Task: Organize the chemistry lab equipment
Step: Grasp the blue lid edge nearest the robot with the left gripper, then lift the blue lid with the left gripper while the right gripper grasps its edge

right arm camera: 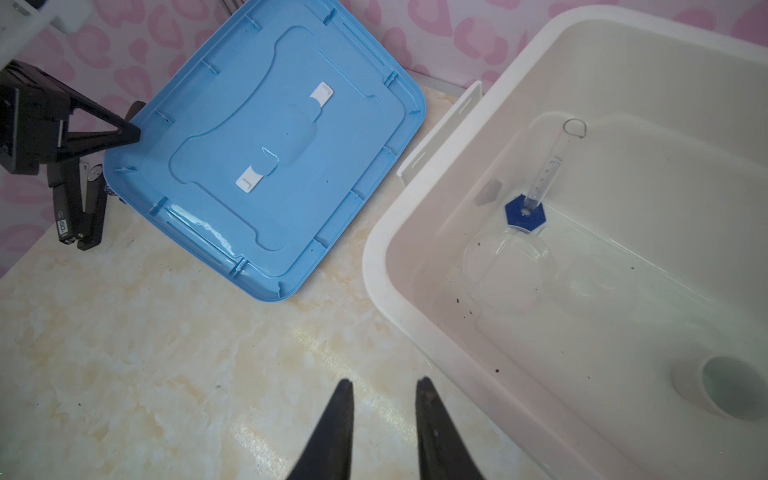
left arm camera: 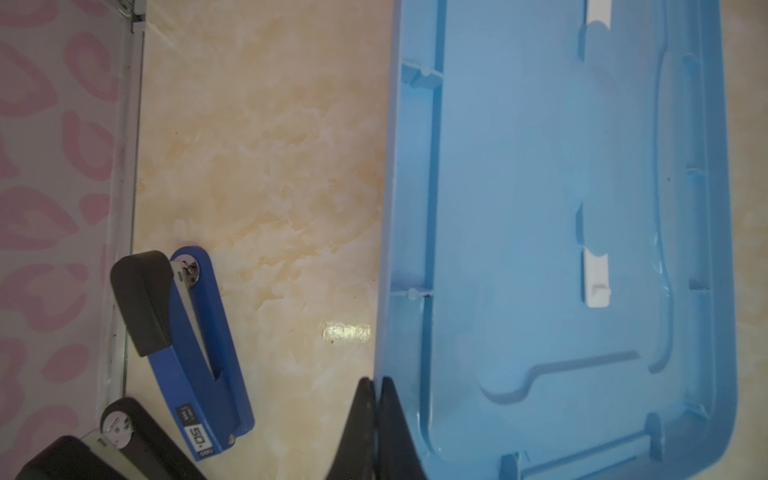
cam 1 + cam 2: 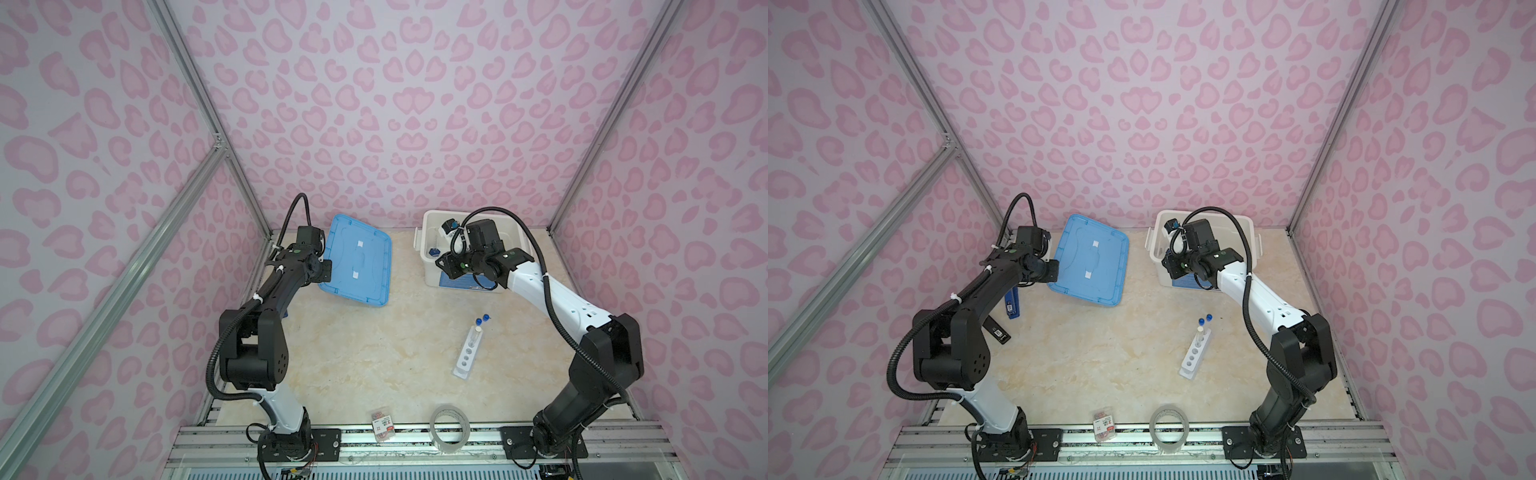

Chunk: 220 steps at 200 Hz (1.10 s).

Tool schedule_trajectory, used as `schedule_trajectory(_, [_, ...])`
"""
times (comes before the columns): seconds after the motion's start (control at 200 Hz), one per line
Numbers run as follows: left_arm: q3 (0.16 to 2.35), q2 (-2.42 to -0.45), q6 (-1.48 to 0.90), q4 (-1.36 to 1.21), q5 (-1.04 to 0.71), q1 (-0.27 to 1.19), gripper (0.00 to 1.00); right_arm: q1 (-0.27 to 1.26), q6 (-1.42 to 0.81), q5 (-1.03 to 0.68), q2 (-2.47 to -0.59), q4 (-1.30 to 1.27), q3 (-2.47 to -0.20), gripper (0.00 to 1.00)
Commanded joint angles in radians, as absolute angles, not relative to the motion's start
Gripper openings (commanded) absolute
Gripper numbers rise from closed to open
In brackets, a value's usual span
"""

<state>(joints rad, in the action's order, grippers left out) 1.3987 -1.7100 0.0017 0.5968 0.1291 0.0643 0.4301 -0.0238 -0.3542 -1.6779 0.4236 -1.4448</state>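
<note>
My left gripper (image 2: 376,380) is shut on the left rim of the blue lid (image 2: 540,187), which hangs tilted above the table in both top views (image 3: 359,259). My right gripper (image 1: 384,380) is open and empty over the table, just beside the white bin (image 1: 374,257). Inside the bin lie a blue-based cylinder (image 1: 524,212), a clear petri dish (image 1: 507,274) and a small white cup (image 1: 723,386). The white rack (image 3: 468,353) stands on the table at the right, with blue-capped test tubes (image 3: 482,320) at its far end.
A blue stapler (image 2: 195,353) and a black one (image 3: 998,330) lie by the left wall, under the left arm. A clear tape roll (image 3: 449,428) and a small red-labelled packet (image 3: 382,426) sit at the front edge.
</note>
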Motion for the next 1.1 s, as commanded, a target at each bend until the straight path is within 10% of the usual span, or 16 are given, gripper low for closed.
schedule_trajectory(0.0, [1.396, -1.627, 0.013, 0.619, 0.123, 0.063, 0.04, 0.431, -0.061, -0.428, -1.690, 0.380, -1.441, 0.31])
schedule_trajectory(0.605, [1.372, -1.173, 0.043, 0.692, -0.072, 0.050, 0.04, 0.430, -0.272, -0.883, -1.668, 0.008, -1.342, 0.75])
schedule_trajectory(1.095, [1.327, -1.049, 0.054, 0.723, -0.271, 0.049, 0.04, 0.463, -0.440, -1.021, -1.675, -0.265, -1.309, 0.81])
